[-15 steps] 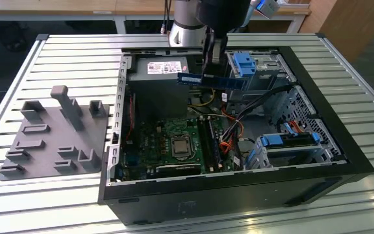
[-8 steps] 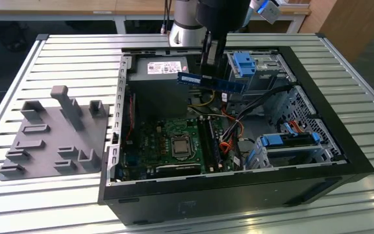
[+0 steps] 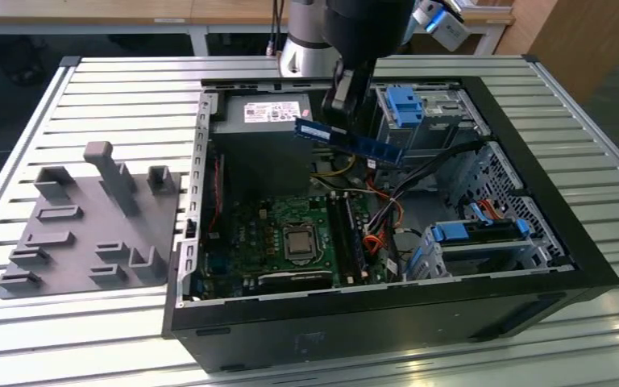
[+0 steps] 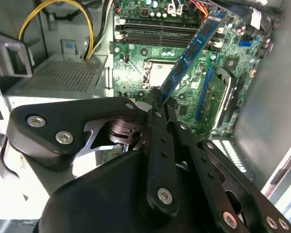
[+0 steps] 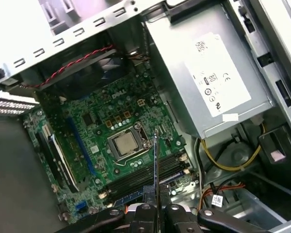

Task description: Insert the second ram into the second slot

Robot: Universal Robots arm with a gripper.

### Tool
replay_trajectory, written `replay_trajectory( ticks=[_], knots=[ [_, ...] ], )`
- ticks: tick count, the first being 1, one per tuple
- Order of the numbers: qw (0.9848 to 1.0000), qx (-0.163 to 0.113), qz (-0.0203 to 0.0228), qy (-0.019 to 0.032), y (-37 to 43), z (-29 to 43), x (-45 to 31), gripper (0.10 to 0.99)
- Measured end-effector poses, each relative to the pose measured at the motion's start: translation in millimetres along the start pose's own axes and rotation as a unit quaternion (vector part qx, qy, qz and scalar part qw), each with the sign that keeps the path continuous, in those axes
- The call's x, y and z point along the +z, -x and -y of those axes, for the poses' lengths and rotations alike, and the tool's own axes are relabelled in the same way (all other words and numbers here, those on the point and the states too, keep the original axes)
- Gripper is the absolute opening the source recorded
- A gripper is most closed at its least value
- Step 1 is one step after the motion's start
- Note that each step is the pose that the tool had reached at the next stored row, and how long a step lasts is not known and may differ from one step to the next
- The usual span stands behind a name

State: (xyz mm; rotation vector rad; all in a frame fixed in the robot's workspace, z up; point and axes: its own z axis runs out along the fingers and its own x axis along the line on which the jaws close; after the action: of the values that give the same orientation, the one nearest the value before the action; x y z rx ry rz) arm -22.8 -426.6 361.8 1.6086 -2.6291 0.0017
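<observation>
One memory stick is carried over the open case (image 3: 396, 322).
The second ram (image 4: 191, 48) is pinched near its middle by the closed gripper (image 4: 157, 99) and held clear above the motherboard (image 4: 136, 53), presumably so its contact edge is left free.

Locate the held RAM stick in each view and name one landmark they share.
Exterior view: the RAM stick hangs aslant in the air above the open case, under the arm.
Second wrist view: it slants from the gripper out over the motherboard.
First wrist view: edge-on, a thin line running from the gripper toward the socket.
Shared landmark: the CPU socket.
</observation>
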Motion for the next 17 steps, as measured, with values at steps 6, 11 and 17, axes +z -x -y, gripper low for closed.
replay_trajectory(
  ticks=[6, 11, 17],
  knots=[
    [0.9985, 0.054, 0.0011, 0.0024, 0.2, 0.1, 4.1, 0.141],
    [0.9950, 0.099, 0.0022, 0.0046, 0.5, 0.3, 8.6, 0.141],
    [0.9885, 0.151, 0.0030, 0.0068, 0.7, 0.4, 12.9, 0.141]
  ],
)
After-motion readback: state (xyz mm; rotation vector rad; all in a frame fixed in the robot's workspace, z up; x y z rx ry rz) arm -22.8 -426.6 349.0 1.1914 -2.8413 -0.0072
